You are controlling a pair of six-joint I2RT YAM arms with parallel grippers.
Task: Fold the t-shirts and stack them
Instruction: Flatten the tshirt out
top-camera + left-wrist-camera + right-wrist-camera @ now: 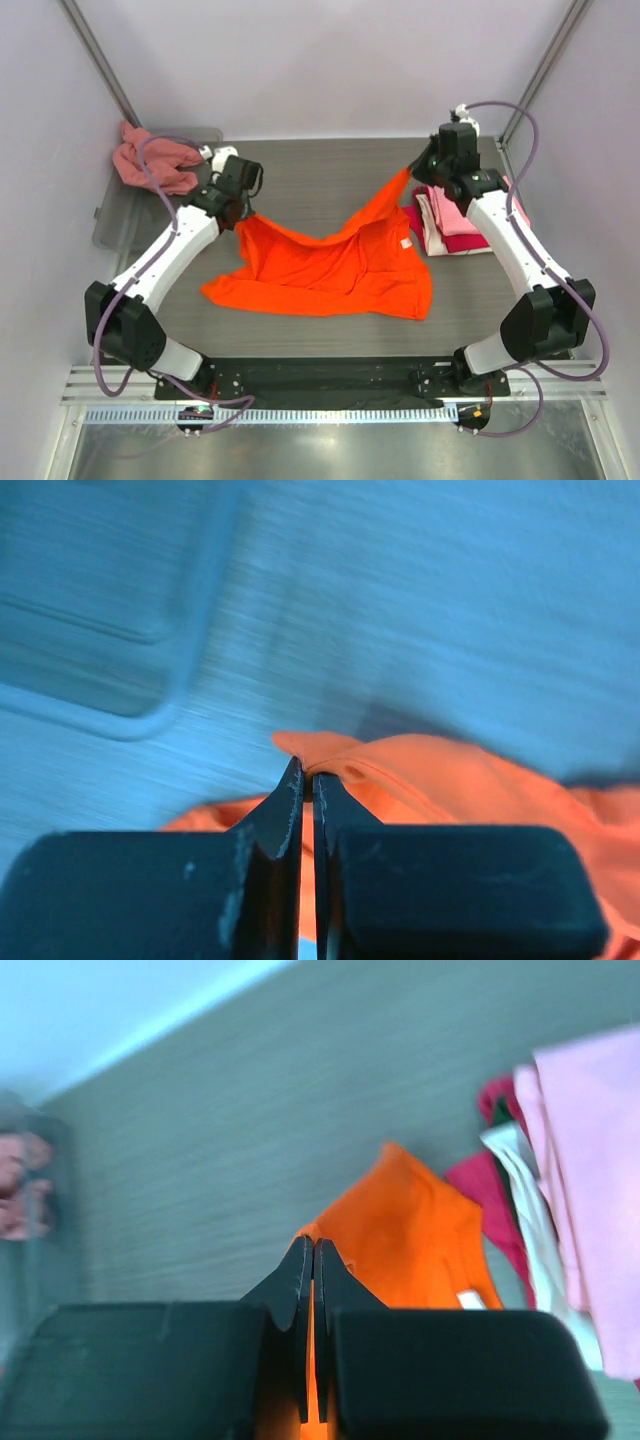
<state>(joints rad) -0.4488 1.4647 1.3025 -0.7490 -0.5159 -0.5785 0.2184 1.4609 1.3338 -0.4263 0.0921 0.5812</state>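
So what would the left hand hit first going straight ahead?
Probably the bare grey table top, just past the bright orange cloth t-shirt the left hand pinches; the clear grey plastic tray lies off to one side.

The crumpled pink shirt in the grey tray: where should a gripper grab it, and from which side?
Probably a raised fold atop the crumpled pink shirt, coming straight down from above: it lies bunched in a heap, and the tray has walls that hinder a sideways approach.

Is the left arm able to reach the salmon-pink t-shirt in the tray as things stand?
Probably not yet: the left gripper is shut on the orange t-shirt. The salmon-pink t-shirt lies near, nothing between.
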